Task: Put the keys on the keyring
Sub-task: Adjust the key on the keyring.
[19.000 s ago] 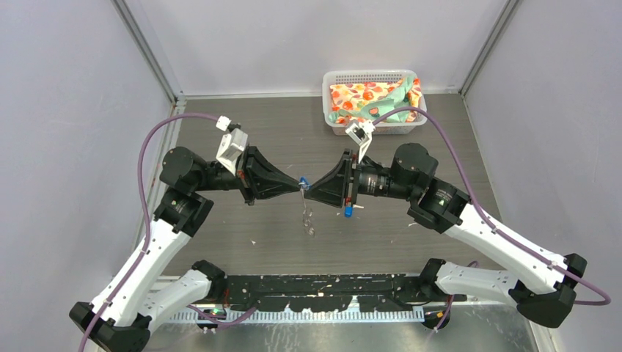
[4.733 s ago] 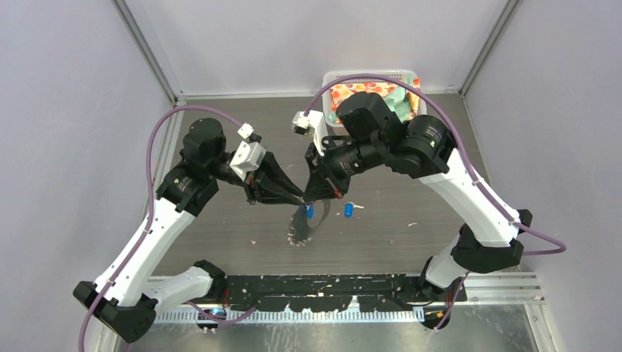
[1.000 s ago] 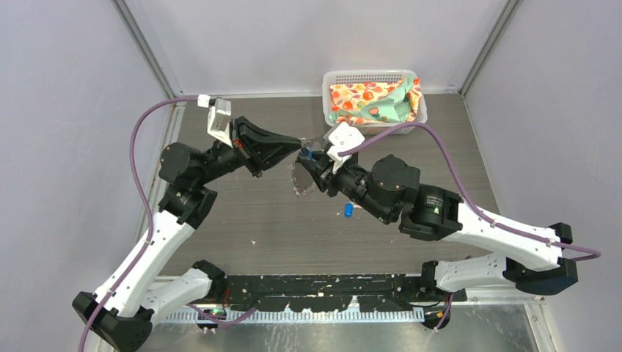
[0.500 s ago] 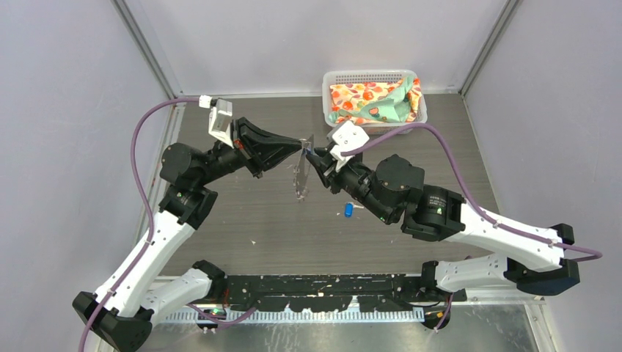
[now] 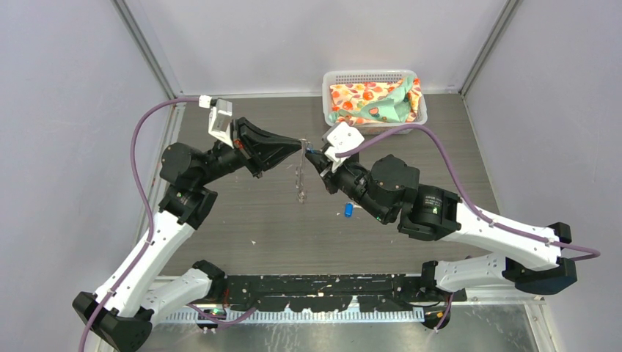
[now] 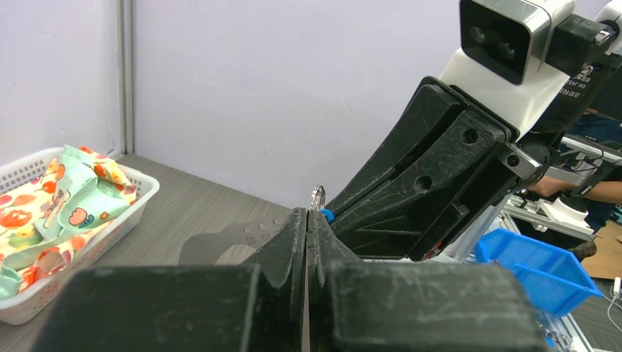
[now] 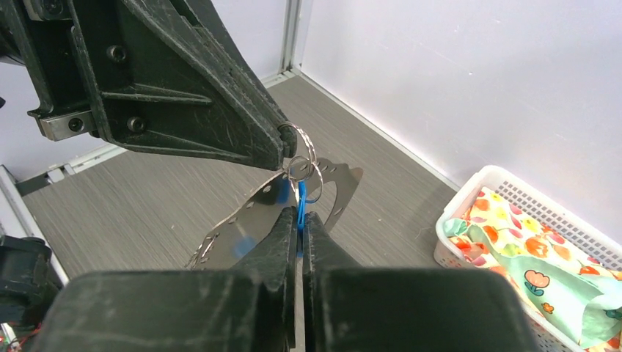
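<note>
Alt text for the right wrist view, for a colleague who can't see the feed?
The right gripper, shut on a blue key, holds it up at the keyring pinched in the tip of the left gripper, upper left. A white basket of floral cloth sits on the grey table at right.

Left gripper [image 5: 302, 143] and right gripper [image 5: 310, 153] raised, nearly tip to tip. Jaws of both pressed together. Arms angled inward.
</note>
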### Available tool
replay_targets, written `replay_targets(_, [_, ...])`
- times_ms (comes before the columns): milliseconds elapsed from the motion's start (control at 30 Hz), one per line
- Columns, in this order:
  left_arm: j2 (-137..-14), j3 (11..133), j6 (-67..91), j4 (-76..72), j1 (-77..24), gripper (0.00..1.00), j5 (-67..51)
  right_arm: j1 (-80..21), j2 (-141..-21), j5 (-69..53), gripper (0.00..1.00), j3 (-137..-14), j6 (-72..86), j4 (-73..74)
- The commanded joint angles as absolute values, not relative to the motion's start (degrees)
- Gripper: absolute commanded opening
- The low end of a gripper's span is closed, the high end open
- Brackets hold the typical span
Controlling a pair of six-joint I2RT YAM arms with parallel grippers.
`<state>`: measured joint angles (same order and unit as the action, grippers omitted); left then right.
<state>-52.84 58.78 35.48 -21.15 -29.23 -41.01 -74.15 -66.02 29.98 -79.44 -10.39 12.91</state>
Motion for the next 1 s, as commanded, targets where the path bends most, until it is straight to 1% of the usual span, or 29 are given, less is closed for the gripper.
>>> replay_targets(0, [-51.8,59.6,34.7,-23.0,-29.0,0.00,-40.8,-74.4,-64.3,30.7,0.01,-81.0,-9.7,10.4])
replay_targets(467, [-51.5,59.0,33.7,-24.2,-29.0,0.00,-41.1,-74.4,-64.1,27.6,0.01,-83.0,-4.8,21.3])
replay_targets(733, [-51.2,58.8,33.4,-24.7,-29.0,0.00,-41.9,-74.4,-64.3,22.3,0.01,-84.5,-2.2,22.7])
replay_targets(967, [-50.9,58.7,33.6,-25.3,-29.0,0.00,-42.4,-74.1,-65.1,22.3,0.01,-85.7,-0.1,27.1])
